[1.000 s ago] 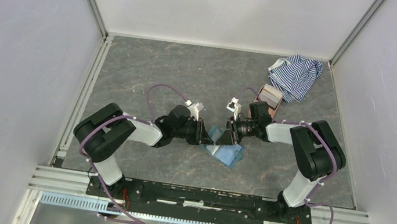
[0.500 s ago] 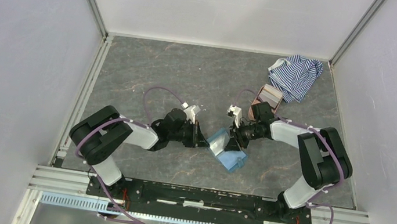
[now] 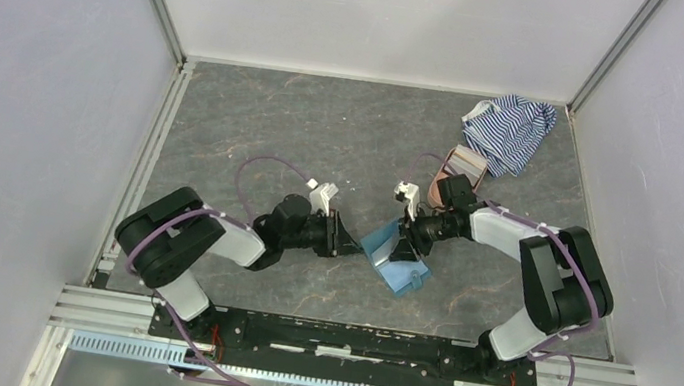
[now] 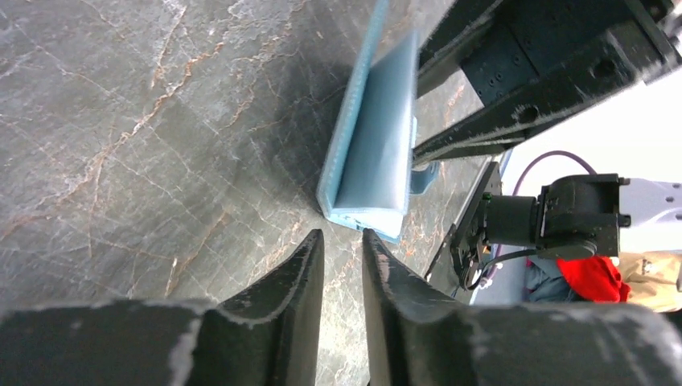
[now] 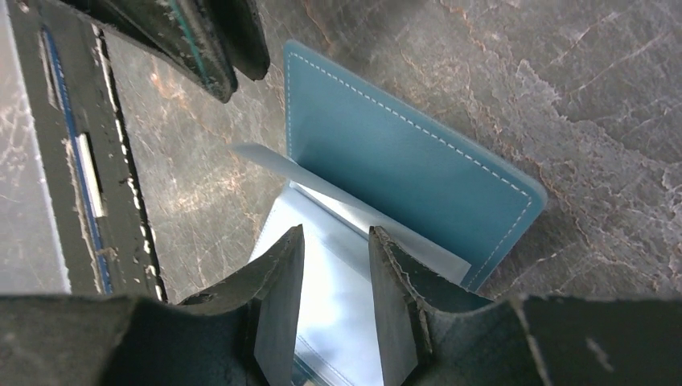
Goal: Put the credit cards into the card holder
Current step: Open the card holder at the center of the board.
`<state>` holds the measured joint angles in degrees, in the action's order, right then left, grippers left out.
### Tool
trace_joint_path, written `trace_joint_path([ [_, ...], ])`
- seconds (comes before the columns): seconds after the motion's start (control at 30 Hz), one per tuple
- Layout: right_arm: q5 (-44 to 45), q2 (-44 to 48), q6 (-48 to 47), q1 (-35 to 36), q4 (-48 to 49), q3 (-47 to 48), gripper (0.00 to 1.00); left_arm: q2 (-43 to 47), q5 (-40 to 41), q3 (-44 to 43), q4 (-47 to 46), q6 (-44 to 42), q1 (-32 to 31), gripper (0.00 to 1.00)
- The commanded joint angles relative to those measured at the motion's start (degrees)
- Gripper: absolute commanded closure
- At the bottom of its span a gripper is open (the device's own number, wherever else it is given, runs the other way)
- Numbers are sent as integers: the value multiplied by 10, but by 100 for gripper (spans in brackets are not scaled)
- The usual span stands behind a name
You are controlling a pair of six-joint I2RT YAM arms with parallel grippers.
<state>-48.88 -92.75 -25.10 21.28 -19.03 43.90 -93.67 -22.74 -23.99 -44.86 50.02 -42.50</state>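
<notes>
The card holder [image 3: 404,275] is lying open on the grey table [image 3: 277,123] between the two arms. One teal cover is tipping up off the stone, and the pale blue sleeves are showing inside. The right gripper [image 5: 334,241] is hovering right over it, fingers parted and straddling those pale sleeves; whether they are touching them is not clear. The left gripper [image 4: 342,241] is sitting low just short of the holder's edge, apart from it. Its fingers are standing almost together with a thin slit between them, carrying nothing. Farther back, a pink case [image 3: 463,162] is resting just beside a striped cloth [image 3: 508,131].
</notes>
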Motion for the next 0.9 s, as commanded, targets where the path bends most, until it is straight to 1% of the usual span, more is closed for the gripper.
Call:
trace_joint_path([
  [0.0,-44,-7,24,-10,23,23,58,81,28,13,-14,-40,-1,63],
  [0.03,-43,-8,26,-13,26,21,58,121,41,6,17,-66,-1,53],
  [0.1,-43,-11,28,-18,27,17,58,173,72,-11,81,-129,-1,33],
  [0.13,-43,-12,29,-19,26,16,58,194,87,-20,102,-149,-1,22],
  [0.2,-43,-13,29,-22,26,15,58,217,108,-30,116,-182,0,2],
  [0.23,-43,-14,30,-22,27,15,58,219,119,-31,115,-184,1,0],
  [0.3,-43,-15,30,-22,27,15,58,213,147,-40,124,-168,4,0],
  [0.33,-43,-16,30,-22,27,15,58,204,132,-42,111,-167,7,0],
  [0.4,-44,-19,31,-22,27,15,58,175,56,-59,95,-172,10,1],
  [0.43,-46,-21,31,-23,27,15,59,160,23,-70,88,-174,10,5],
  [0.47,-47,-23,32,-22,27,15,59,146,-9,-81,85,-176,8,11],
  [0.5,-48,-25,33,-22,27,16,59,134,-25,-96,98,-182,4,18],
  [0.53,-49,-27,33,-23,26,17,59,125,-34,-112,118,-195,-4,22],
  [0.63,-52,-31,35,-25,25,20,59,105,-30,-157,198,-255,-34,30],
  [0.7,-54,-32,37,-27,25,20,59,96,-15,-185,248,-278,-56,36],
  [0.77,-56,-33,37,-29,25,20,59,84,11,-202,283,-289,-68,41],
  [0.87,-57,-35,39,-32,24,20,59,54,68,-241,348,-305,-85,45],
])
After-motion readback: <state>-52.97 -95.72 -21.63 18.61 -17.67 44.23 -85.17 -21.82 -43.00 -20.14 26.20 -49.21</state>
